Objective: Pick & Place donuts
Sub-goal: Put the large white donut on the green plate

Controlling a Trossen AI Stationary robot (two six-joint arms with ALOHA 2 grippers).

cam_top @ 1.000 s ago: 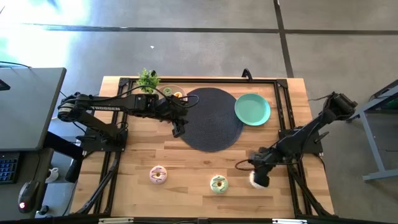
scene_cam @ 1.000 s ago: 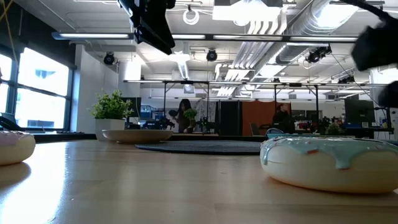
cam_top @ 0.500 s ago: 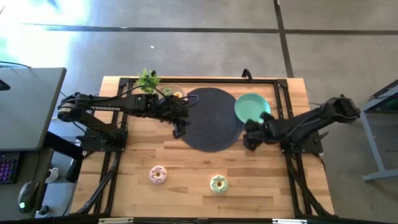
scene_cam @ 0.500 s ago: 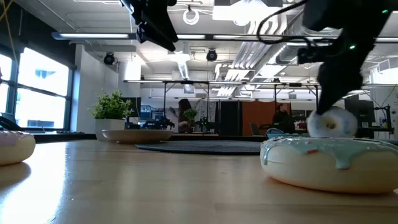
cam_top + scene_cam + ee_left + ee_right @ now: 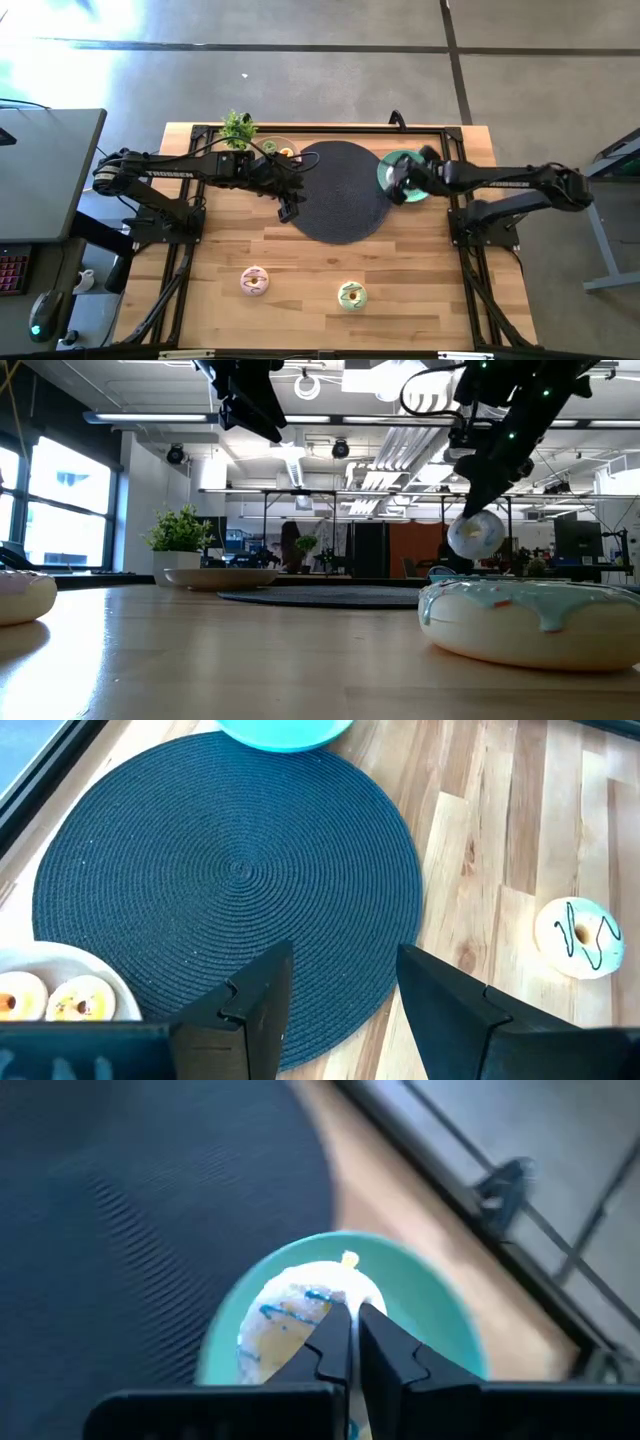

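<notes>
1. Six donuts show. One white donut (image 5: 292, 1323) with blue squiggles is clamped in the right gripper (image 5: 350, 1342), held in the air over the teal plate (image 5: 427, 190).
2. Three small donuts (image 5: 50, 1000) lie on the beige plate (image 5: 110, 982) at the black mat's (image 5: 230, 870) far-left edge.
3. A pink donut (image 5: 254, 281) and a green-frosted donut (image 5: 351, 295) rest on the bare wood near the table's (image 5: 230, 245) front edge, well apart from each other.
4. There are two plates, one round woven mat and one small potted plant (image 5: 238, 127), which stands beside the beige plate.
5. The left gripper (image 5: 335, 982) hangs above the mat's left edge, its fingers spread with nothing between them.
6. The mat lies between the two plates.
</notes>
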